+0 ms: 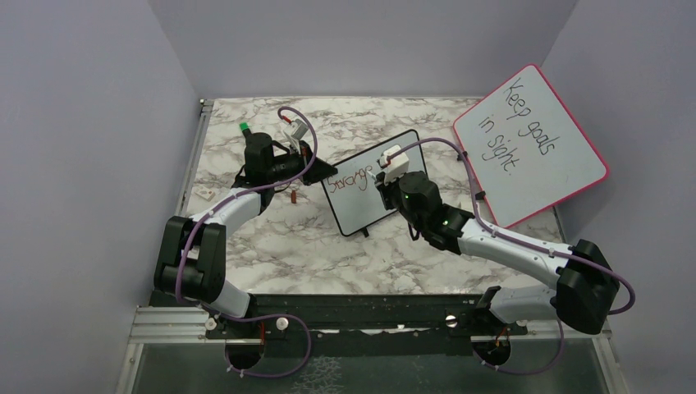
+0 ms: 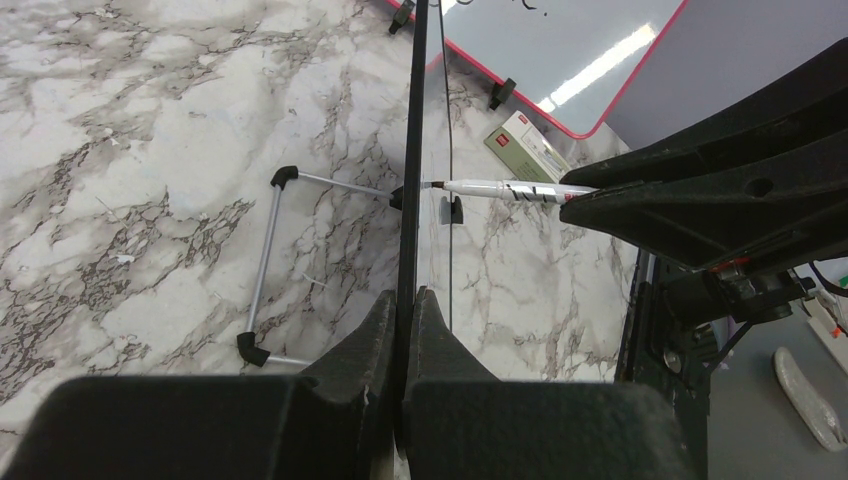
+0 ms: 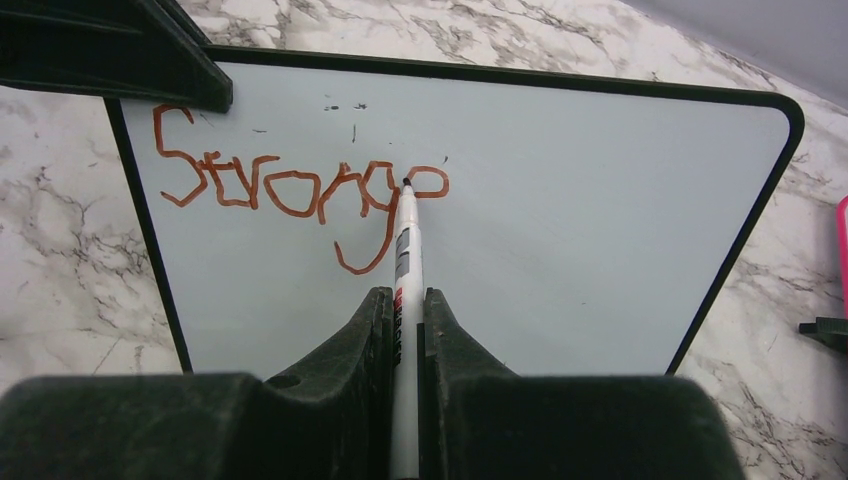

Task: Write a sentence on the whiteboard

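Note:
The whiteboard (image 1: 361, 209) stands tilted on the marble table, black-framed, mid-scene. My left gripper (image 1: 316, 170) is shut on its left edge. The left wrist view shows the board edge-on (image 2: 411, 150), pinched between the left gripper's (image 2: 409, 300) two fingers. My right gripper (image 1: 386, 179) is shut on a white marker (image 3: 405, 240) whose tip touches the board face (image 3: 580, 230). The sentence (image 3: 290, 185) reads "Stronge" in reddish-brown, with the tip at the last letter's loop. The marker (image 2: 500, 188) also shows from the side, its tip against the board.
A larger pink-framed board (image 1: 533, 139) with black handwriting leans at the right wall. A small reddish piece (image 1: 295, 196) and a small white item (image 1: 203, 193) lie left of the whiteboard. Behind the board is its wire stand (image 2: 265, 265); a small box (image 2: 527, 147) lies on the writing side.

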Robot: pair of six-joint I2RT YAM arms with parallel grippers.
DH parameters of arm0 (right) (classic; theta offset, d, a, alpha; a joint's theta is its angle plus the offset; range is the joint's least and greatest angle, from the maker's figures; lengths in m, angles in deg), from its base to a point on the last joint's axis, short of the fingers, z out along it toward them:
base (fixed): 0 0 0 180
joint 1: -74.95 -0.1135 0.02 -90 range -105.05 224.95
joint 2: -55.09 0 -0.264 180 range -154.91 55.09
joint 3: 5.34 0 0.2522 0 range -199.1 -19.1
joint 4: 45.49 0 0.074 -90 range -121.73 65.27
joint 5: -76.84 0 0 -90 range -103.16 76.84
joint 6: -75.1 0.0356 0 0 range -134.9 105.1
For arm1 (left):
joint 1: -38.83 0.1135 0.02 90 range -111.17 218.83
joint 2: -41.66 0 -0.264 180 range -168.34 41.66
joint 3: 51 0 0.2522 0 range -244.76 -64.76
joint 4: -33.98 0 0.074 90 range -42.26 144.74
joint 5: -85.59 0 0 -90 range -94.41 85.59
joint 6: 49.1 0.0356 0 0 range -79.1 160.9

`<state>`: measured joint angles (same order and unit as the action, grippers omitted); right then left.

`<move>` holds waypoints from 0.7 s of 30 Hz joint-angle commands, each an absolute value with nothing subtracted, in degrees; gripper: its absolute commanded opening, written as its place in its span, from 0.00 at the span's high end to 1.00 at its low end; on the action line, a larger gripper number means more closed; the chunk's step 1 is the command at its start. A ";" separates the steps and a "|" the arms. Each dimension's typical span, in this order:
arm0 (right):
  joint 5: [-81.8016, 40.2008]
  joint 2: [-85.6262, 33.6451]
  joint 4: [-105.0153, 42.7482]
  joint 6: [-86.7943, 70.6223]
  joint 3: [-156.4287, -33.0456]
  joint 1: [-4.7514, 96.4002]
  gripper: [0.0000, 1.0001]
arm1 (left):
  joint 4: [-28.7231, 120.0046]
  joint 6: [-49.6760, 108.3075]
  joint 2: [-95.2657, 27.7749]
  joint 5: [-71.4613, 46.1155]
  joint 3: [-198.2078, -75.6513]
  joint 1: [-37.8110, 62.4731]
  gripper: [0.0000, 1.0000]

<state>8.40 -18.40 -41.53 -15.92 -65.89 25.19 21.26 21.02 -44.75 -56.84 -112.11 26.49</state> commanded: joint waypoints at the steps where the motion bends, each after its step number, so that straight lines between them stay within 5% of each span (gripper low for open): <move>1: 8.26 -17.98 -38.51 -15.08 -65.26 25.61 0.99 | 27.09 23.85 -46.50 -53.37 -111.53 26.13 1.00; 21: 14.53 -16.65 -37.75 -15.16 -63.32 25.56 0.99 | 27.26 23.88 -46.49 -53.37 -111.73 26.17 1.00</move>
